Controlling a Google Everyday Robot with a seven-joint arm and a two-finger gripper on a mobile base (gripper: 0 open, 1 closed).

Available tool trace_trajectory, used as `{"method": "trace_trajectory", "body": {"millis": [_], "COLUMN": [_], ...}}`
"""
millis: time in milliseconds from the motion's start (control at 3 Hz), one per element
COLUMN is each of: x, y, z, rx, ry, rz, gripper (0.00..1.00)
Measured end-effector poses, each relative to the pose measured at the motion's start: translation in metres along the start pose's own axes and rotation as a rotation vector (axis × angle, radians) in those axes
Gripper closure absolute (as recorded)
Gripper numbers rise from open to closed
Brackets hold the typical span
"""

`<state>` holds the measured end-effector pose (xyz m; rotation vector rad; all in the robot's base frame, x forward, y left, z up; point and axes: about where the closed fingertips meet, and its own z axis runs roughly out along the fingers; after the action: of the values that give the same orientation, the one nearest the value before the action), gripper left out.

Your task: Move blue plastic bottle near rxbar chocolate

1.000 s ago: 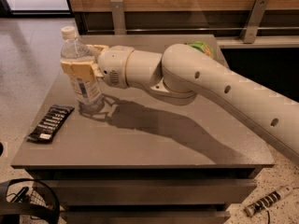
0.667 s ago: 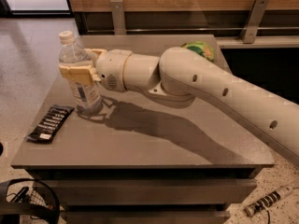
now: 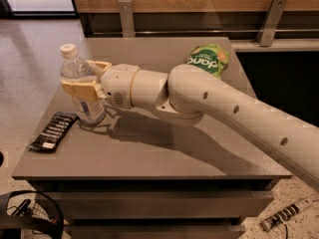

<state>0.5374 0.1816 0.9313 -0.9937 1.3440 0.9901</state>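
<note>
White robot arm [image 3: 224, 103] comes in from the 4 o'clock corner and reaches across the grey square table [image 3: 164, 153] toward its 9 o'clock side. The gripper [image 3: 79, 76] sits at that 9 o'clock edge w/ its tan fingers [image 3: 82, 89] pinching the blue plastic bottle [image 3: 74, 67], a tall clear water bottle w/ white cap and pale bluish-white label. One finger crosses the front of the bottle at mid-height and the other shows behind it at approx 1 o'clock of the body. Bottle is upright, cap leaning very slightly toward 11 o'clock. Its base is down at table level over a dark shadow; can't tell if it touches the top or hangs just off it. The rxbar chocolate [image 3: 54, 132], a flat long black wrapper w/ rows of white lettering and a small white patch at its near end, lies flat at approx 8 o'clock on the table. It's just beside the bottle's base, at 7–8 o'clock from it, w/ a narrow gap btwn them. A green crinkled chip bag [image 3: 209, 59] rests at 1 o'clock on the table, well apart from both and partly behind the arm's elbow.
</note>
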Motion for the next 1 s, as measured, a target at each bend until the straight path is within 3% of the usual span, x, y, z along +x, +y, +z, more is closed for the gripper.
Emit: {"method": "trace_trajectory", "body": {"millis": [333, 1000], "x": [-0.0007, -0.0020], "y": [0.0016, 0.0049], "z": [0.0015, 0.0043], "rx": [-0.003, -0.010], "ry": [0.000, 0.000], "rz": [-0.001, -0.003], "gripper": [0.82, 0.36]}}
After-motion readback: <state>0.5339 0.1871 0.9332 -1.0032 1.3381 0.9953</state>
